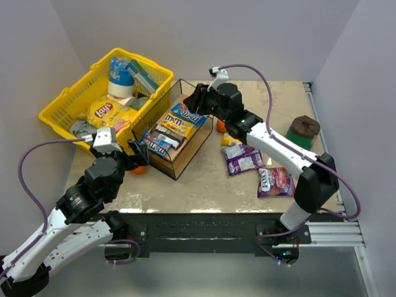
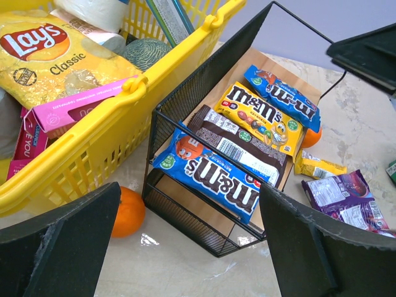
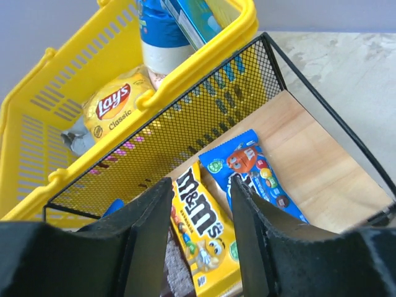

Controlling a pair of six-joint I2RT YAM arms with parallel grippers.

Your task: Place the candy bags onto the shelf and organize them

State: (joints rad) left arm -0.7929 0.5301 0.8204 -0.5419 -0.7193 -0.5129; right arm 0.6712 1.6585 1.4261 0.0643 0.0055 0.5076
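Observation:
The shelf (image 1: pixel 192 147) stands mid-table with a blue bag (image 1: pixel 189 113), a yellow bag (image 1: pixel 176 122), a brown bag (image 1: pixel 167 135) and another blue bag (image 1: pixel 154 144) in a row on its wooden board. A small yellow packet (image 1: pixel 230 140), two purple bags (image 1: pixel 242 158) and a pink bag (image 1: pixel 275 181) lie on the table to the right. My right gripper (image 3: pixel 199 216) is open and empty, hovering over the far blue bag (image 3: pixel 257 176). My left gripper (image 2: pixel 192 247) is open and empty, at the shelf's near-left corner (image 2: pixel 185 216).
A yellow shopping basket (image 1: pixel 68 105) with a Lay's bag (image 1: pixel 106 112) and other goods stands against the shelf's left side. One orange (image 1: pixel 139 168) lies under my left gripper, another (image 1: pixel 221 125) at the shelf's right. A green-brown round object (image 1: pixel 303 130) sits far right.

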